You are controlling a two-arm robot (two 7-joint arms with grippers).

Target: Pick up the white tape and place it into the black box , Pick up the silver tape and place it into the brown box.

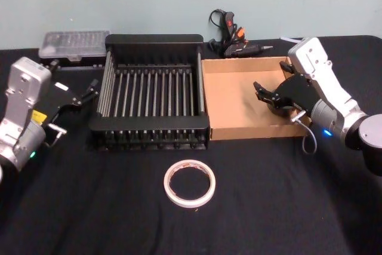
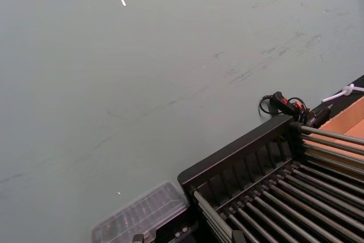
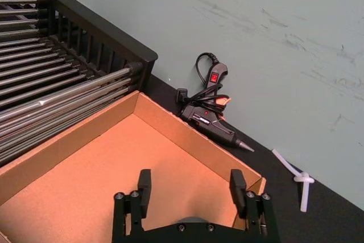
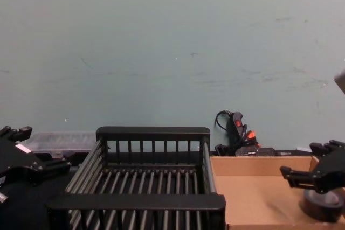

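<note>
Nearest you on the black table (image 1: 268,219) lies the white tape (image 1: 190,183), flat and untouched, in front of the black box (image 1: 152,88), whose slatted floor is bare, so that half of the job is not yet begun. Your right gripper (image 1: 270,95) hangs over the right part of the brown box (image 1: 239,103) with its fingers spread and nothing between them. From the chest view, the silver tape (image 4: 322,204) sits on the cardboard floor just under that gripper (image 4: 310,175), so I judge that half done, with only the withdrawal left. Your left gripper (image 1: 80,97) waits to the left of the black box; its fingers are apart. From the head view the silver tape is hidden behind the right gripper, and in the right wrist view only a grey sliver near the gripper's body hints at it. A glue gun (image 1: 230,37) and a clear plastic case (image 1: 74,45) lie at the far edge, clear of the work
</note>
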